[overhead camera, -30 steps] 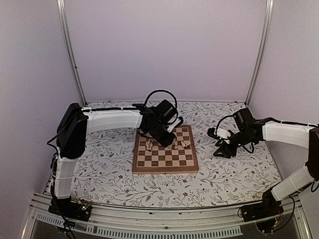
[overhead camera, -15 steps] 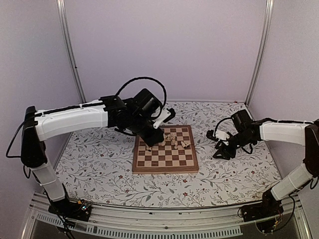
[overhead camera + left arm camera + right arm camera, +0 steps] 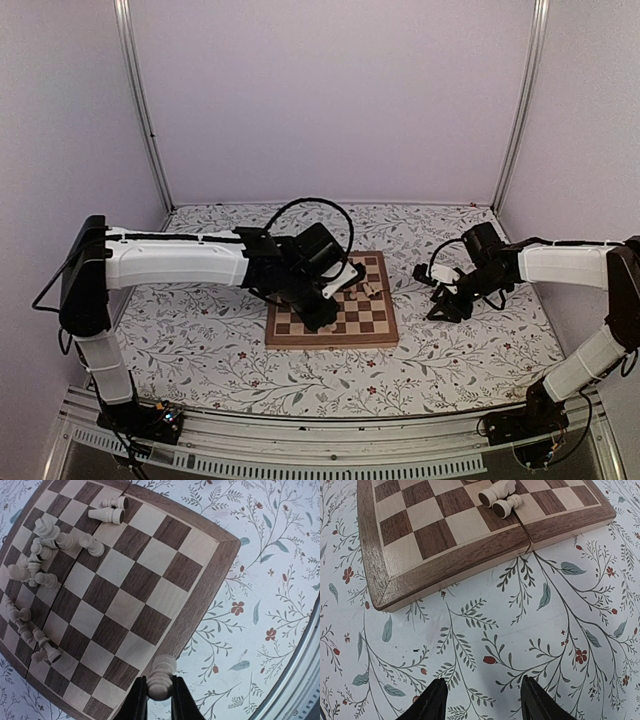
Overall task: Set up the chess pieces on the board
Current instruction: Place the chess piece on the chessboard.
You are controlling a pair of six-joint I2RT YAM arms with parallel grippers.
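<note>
The board (image 3: 375,327) lies mid-table on the floral cover; it also shows in the left wrist view (image 3: 125,590) and in the right wrist view (image 3: 450,560). My left gripper (image 3: 160,695) is shut on a pale beige chess piece (image 3: 161,677), held above the board's near border. In the top view the left gripper (image 3: 322,315) hangs over the board's left half. Several pale pieces (image 3: 42,550) lie toppled in a heap on the board's far side, two more (image 3: 111,511) at its edge. My right gripper (image 3: 482,705) is open and empty over the cover, right of the board (image 3: 448,305).
Two toppled pieces (image 3: 500,497) lie near the board edge facing the right gripper. The floral cover (image 3: 210,340) surrounds the board. A metal rail (image 3: 300,440) runs along the near table edge. Pale lilac walls and upright posts close in the back and sides.
My left arm has swung from the board's far side toward its near left part, carrying a piece. The right gripper has barely moved.
</note>
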